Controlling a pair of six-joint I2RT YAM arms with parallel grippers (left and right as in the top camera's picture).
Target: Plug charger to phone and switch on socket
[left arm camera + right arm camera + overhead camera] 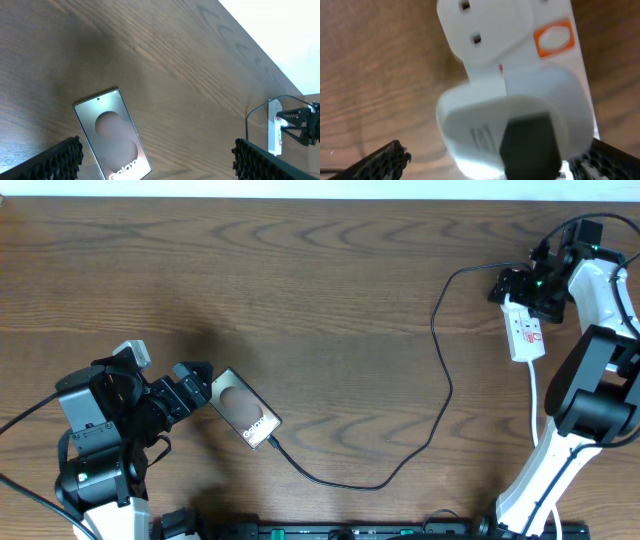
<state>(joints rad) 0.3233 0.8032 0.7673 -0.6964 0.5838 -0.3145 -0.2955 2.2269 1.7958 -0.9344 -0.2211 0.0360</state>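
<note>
Probably best poking the stiff orange switch (554, 39) on the light, slidey socket (525, 335) near the worktop (320, 300) far right corner with the wide-open right tool (515, 288), leaving the equally released left tool (198, 383) beside the phone (243, 408), front left.

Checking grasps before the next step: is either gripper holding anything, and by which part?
Nothing is held. The left gripper stands open by the phone, and the right gripper stands open above the socket.
</note>
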